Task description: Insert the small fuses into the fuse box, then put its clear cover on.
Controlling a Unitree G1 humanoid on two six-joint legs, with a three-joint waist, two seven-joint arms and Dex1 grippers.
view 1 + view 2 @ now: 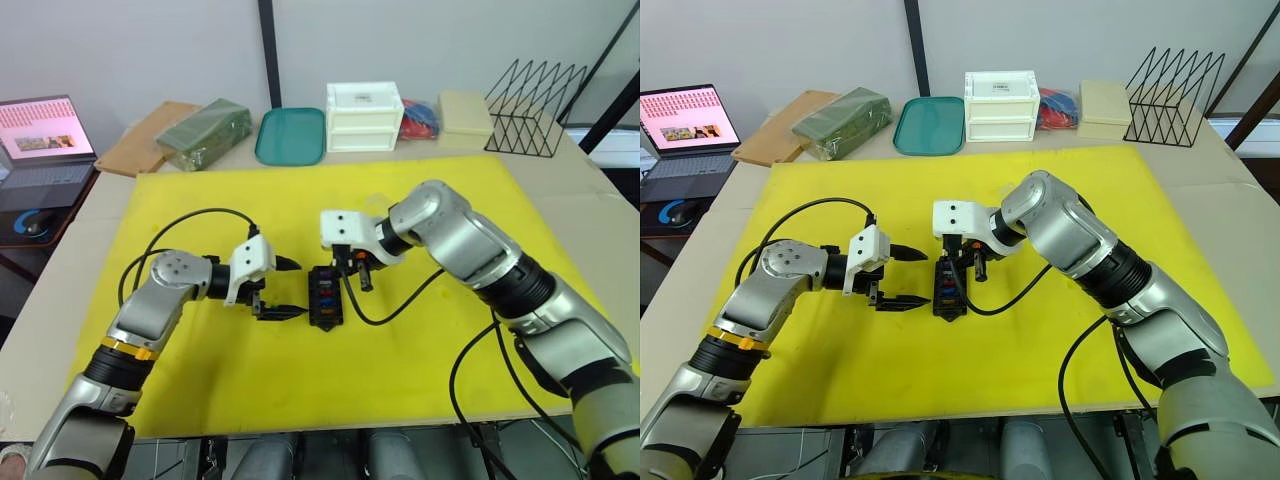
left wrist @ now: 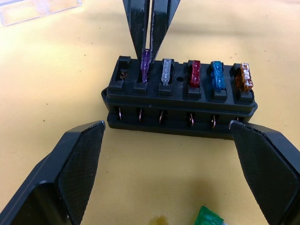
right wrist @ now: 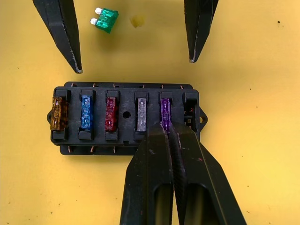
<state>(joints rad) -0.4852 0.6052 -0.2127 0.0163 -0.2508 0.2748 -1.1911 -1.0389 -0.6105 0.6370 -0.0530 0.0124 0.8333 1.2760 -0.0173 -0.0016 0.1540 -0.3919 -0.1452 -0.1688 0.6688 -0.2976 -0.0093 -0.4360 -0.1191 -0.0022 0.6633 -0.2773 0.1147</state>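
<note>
The black fuse box lies in the middle of the yellow mat, between my two grippers. One row holds a tan fuse, a blue fuse, a red fuse, a pale fuse and a purple fuse. My right gripper is shut on the purple fuse, which stands in its slot. The end slot beside it is bare. My left gripper stands open just beside the box, jaws wide apart. A green fuse lies loose on the mat. The clear cover rests beyond the box.
Along the table's back edge stand a white drawer box, a teal tray, a green packet, a beige box and a black wire rack. A laptop sits at the far left. Black cables loop over the mat.
</note>
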